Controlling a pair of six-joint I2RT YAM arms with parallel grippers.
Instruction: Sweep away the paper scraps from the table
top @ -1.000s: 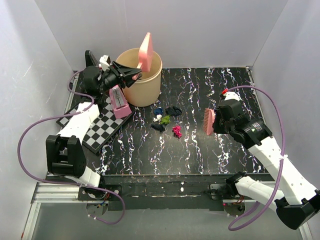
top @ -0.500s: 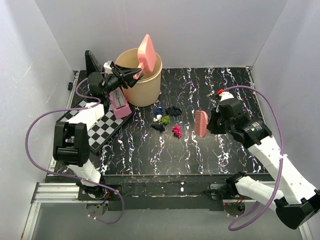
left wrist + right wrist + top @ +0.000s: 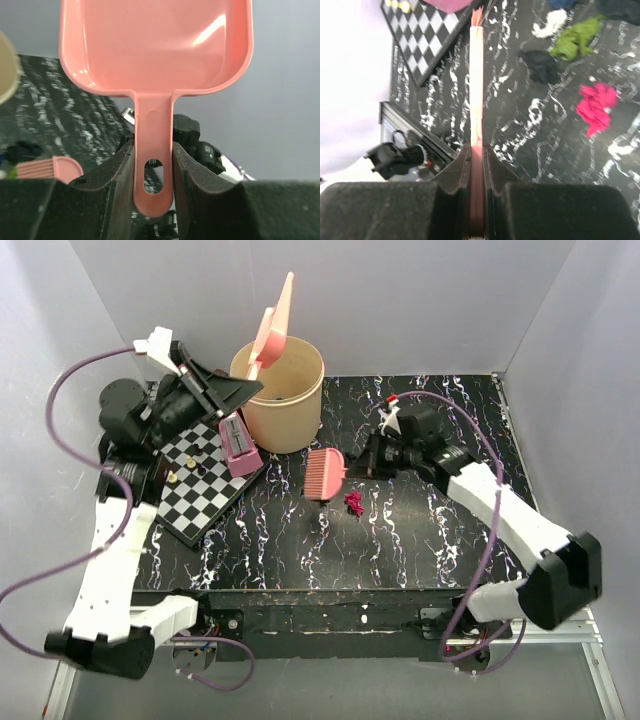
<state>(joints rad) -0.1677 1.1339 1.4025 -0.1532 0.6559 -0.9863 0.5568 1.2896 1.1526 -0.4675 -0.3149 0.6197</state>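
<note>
My left gripper [image 3: 248, 388] is shut on the handle of a pink dustpan [image 3: 272, 328] and holds it in the air above a beige bucket [image 3: 282, 400]. In the left wrist view the handle [image 3: 153, 170] sits clamped between my fingers. My right gripper [image 3: 366, 464] is shut on a pink brush [image 3: 325, 473], which stands over the pile of paper scraps on the table [image 3: 430, 530]. Only a magenta scrap [image 3: 353, 502] and bits of dark ones show in the top view. The right wrist view shows the brush edge-on [image 3: 476, 90], with white [image 3: 551, 21], green [image 3: 577, 37], black [image 3: 540, 64] and magenta [image 3: 595, 106] scraps to its right.
A chessboard [image 3: 195, 485] lies at the table's left, with a pink box-like object [image 3: 238, 440] leaning on it next to the bucket. White walls close in the back and sides. A metal rail runs along the near edge.
My left arm has drawn back and raised the dustpan higher above the bucket. My right gripper has carried the brush leftwards across the table, to above the scrap pile.
</note>
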